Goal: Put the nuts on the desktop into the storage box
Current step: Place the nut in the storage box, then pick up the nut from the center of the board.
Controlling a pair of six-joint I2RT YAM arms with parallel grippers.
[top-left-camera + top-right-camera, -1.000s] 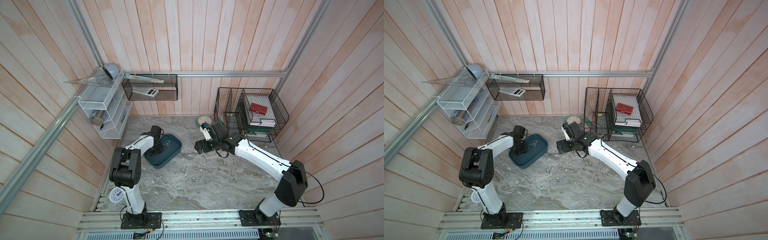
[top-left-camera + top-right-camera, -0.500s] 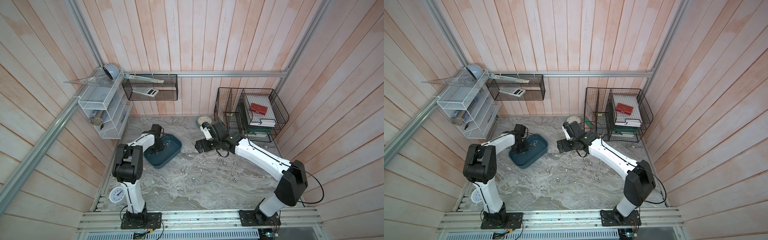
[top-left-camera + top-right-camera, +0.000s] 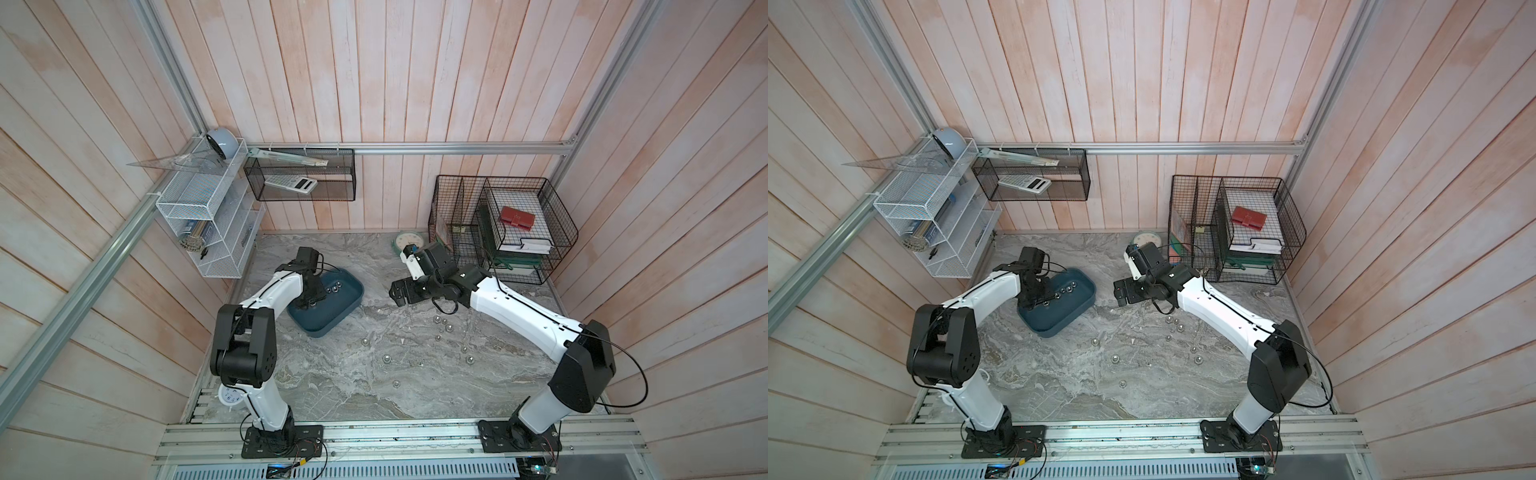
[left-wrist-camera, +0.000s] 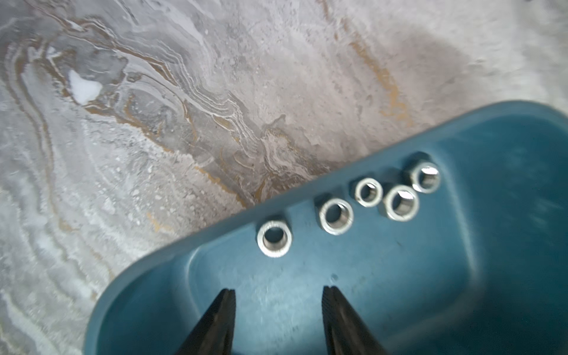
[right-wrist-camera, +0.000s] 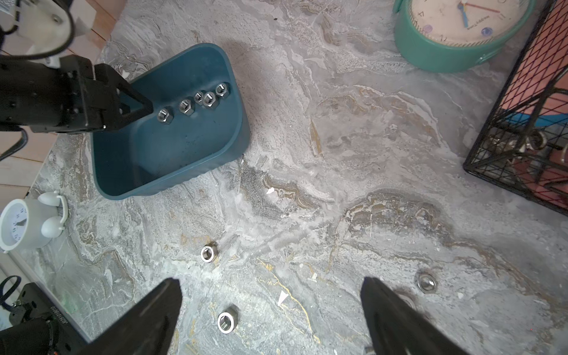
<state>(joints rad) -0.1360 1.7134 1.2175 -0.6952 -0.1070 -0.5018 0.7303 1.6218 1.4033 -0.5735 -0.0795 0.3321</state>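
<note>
Five silver nuts (image 4: 336, 216) lay in a loose row inside the dark blue box (image 5: 172, 184), close against one of its long walls. By the look of it, those five were done. About ten loose nuts (image 3: 449, 327) sat on the grey marbled tabletop (image 3: 332, 395), so most of the job was left. They were scattered on the right arm's side: a small cluster near that arm and a few strays toward the middle, all well apart from the box.

Your left pincer (image 4: 278, 290) hung over the inside of the box, its tips aimed at bare floor just beside the row of nuts and touching none. Its jaws stood partly apart with nothing between them.

Your right pincer (image 5: 270, 281) hovered above the open tabletop, between the box and the wire baskets (image 3: 519, 232). Its jaws were spread wide and empty. In its wrist view three nuts lay near, none touched: one (image 5: 209, 254) just ahead of a fingertip, one (image 5: 226, 322) under the gap between the jaws, and one (image 5: 426, 282) just outside the other fingertip. Any of these looked like a fair next pick for you.
</note>
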